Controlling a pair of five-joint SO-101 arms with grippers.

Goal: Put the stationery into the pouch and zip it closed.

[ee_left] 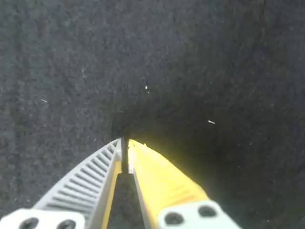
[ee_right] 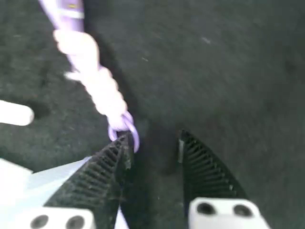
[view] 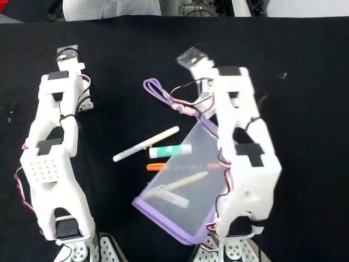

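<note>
Surface (view: 305, 54): matt black with a few pale flecks. Pouch (view: 199, 148): frosted clear panel with a purple border. Strap (view: 157, 89): purple, and the knotted cord (ee_right: 93, 78) on it is pale pink. Marker (view: 146, 144): white. Tube (view: 170, 151): white with a green band. Pen (view: 156, 167): orange. Stick (view: 182, 182) seen through the pouch: pale cream. Left arm (view: 52, 164) and right arm (view: 245, 164): white shells, black blocks, red and black wires. Left hand (ee_left: 125, 143): one ribbed finger pale grey, the other yellow. Right hand (ee_right: 153, 140): both ribbed fingers black, on white mounts.
</note>
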